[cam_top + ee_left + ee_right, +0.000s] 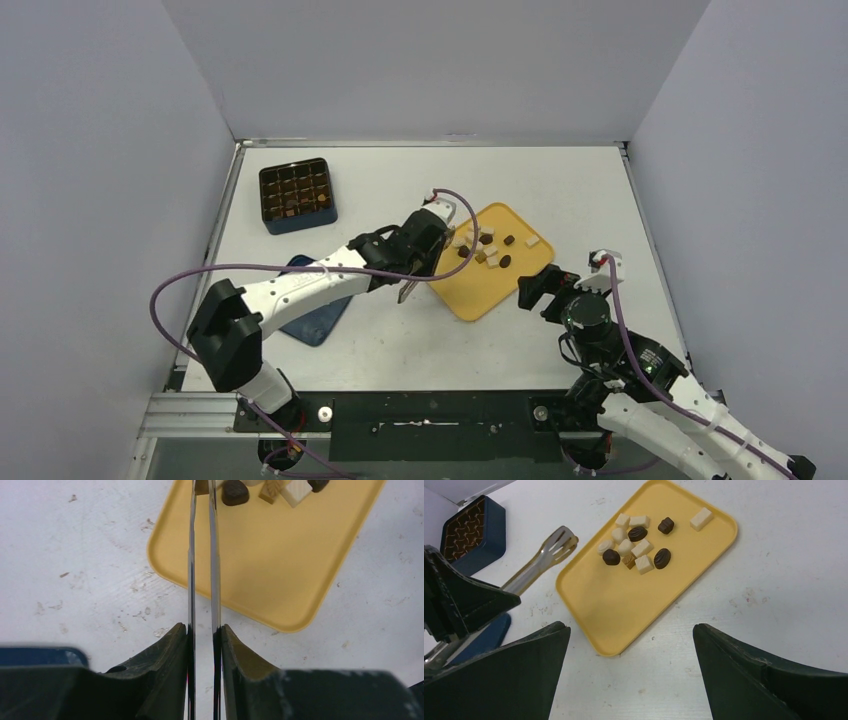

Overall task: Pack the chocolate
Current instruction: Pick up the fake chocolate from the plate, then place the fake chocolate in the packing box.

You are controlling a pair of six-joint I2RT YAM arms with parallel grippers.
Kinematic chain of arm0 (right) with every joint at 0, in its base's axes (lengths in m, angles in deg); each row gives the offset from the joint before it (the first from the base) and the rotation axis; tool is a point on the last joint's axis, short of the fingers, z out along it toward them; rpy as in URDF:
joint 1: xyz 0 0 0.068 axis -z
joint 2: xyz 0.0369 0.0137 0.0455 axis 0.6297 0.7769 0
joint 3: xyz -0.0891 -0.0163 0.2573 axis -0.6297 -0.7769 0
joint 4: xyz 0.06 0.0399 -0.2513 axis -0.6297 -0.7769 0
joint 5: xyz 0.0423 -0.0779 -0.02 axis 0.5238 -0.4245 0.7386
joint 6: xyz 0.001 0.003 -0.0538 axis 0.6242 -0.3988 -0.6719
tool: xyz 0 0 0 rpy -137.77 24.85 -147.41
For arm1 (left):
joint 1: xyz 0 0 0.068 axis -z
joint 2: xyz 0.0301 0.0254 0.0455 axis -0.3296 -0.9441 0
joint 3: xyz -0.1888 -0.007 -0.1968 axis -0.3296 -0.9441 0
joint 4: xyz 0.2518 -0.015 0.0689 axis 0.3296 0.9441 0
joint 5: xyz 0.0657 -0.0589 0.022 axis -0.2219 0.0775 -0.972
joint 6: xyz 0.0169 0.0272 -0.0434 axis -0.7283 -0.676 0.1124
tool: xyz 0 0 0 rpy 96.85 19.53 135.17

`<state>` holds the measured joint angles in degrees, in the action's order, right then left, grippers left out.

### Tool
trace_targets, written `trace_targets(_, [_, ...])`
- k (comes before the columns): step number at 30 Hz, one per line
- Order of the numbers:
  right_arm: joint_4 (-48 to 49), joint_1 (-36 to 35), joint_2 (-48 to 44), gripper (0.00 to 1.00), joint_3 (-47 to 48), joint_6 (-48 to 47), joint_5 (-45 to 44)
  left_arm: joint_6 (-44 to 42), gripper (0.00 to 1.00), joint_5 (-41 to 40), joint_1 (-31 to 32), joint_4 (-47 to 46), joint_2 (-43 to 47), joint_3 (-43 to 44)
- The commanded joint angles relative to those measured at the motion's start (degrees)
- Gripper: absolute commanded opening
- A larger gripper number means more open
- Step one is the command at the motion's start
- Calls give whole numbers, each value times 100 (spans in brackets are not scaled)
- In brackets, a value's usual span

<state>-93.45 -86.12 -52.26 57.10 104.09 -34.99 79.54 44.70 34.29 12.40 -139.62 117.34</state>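
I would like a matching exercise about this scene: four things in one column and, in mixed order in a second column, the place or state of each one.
Column A
1. tongs
2. chocolate pieces
3. dark box
4. right gripper

Column B
a. jaws wide open, holding nothing
b. lying on the yellow tray
c. clamped in the left gripper
d. near the far left corner of the table

Pairs: 1-c, 2-b, 3-d, 4-a
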Motion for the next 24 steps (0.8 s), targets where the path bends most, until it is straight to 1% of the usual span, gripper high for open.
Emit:
trace_targets(1, [69, -174, -68, 100, -11, 115, -284, -119, 25, -136, -547, 373, 580, 290])
trace_targets(5, [33, -301, -59, 100, -8, 153, -360, -202, 25, 126, -1427, 571, 992, 192])
trace_targets(8, [-14, -348, -56, 100, 11, 196, -380, -292, 25, 351, -2216, 676, 1226, 214])
trace_targets(11, [0, -375, -95, 100, -15, 209, -380, -366, 25, 469, -2783, 725, 1389, 244])
trace_targets(14, [26, -397, -127, 100, -30, 182, -415, -385, 25, 458, -3242, 720, 1482, 250])
trace_targets(17, [7, -407, -100, 100, 6, 150, -510, -185, 25, 440, -3675, 725, 1476, 190])
trace_targets(24, [84, -447, -121, 100, -28, 102, -322, -215, 25, 465, -4440, 664, 1325, 18])
